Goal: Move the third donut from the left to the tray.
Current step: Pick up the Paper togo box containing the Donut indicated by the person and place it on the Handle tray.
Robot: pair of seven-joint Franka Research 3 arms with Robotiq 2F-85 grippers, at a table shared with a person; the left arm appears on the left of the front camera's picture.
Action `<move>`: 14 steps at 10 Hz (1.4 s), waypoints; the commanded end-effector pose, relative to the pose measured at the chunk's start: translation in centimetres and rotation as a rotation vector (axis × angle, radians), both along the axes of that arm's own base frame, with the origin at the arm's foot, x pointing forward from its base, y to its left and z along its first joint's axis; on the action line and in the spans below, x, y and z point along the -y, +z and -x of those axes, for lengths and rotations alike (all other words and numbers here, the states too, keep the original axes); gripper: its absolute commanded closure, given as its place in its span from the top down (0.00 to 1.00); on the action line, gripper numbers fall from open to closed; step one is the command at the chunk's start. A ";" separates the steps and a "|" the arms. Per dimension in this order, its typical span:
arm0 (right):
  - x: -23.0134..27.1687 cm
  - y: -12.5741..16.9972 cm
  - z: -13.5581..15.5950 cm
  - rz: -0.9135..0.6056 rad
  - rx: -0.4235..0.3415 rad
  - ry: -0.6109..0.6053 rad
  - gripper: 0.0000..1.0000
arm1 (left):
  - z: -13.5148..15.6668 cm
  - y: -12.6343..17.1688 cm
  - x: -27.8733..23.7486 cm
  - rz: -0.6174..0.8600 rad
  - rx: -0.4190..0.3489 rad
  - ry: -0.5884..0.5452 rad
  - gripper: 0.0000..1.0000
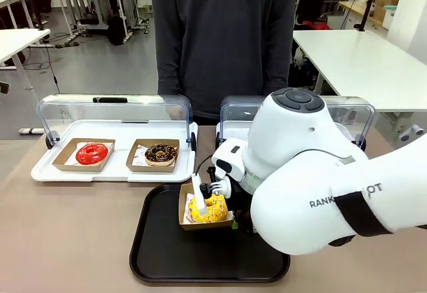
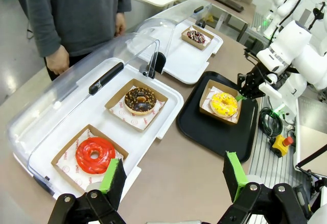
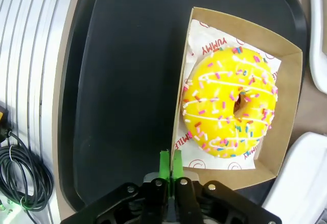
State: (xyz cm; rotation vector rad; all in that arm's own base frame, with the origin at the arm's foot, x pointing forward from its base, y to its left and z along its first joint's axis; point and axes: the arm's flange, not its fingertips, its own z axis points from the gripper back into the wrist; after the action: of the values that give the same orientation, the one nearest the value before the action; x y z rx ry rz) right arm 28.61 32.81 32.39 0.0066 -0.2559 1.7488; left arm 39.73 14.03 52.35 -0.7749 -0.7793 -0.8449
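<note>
The yellow-glazed sprinkled donut lies in its brown cardboard holder over the far part of the black tray. My right gripper is shut, its green pads pinching the holder's side wall. Whether the holder rests on the tray or hangs just above it I cannot tell. In the left wrist view my left gripper hovers open and high over the table's left end, holding nothing.
A white tray with an open clear lid holds a red donut and a chocolate donut. A second lidded white tray holds another chocolate donut. A person stands at the far side.
</note>
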 end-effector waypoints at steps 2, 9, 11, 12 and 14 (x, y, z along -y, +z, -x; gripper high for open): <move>4.3 -2.5 4.5 -0.041 -0.015 -0.038 0.02 | 0.1 0.2 0.1 0.017 0.015 -0.005 1.00; 4.8 -2.7 3.8 -0.059 -0.098 -0.012 0.59 | 0.1 0.2 0.1 0.017 0.015 -0.005 1.00; 4.8 -1.7 3.8 -0.062 -0.104 -0.010 1.00 | 0.1 0.2 0.1 0.017 0.015 -0.005 1.00; 4.7 -0.8 3.9 -0.052 -0.086 -0.014 1.00 | 0.1 0.2 0.1 0.017 0.015 -0.005 1.00; 4.5 1.5 4.0 -0.050 -0.089 -0.010 0.93 | 0.1 0.2 0.1 0.017 0.015 -0.005 1.00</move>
State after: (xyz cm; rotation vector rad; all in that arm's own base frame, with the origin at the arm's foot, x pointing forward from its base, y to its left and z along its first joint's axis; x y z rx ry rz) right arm 28.21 32.35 33.26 0.1055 -0.2286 1.7192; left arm 39.73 14.03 52.35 -0.7749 -0.7793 -0.8449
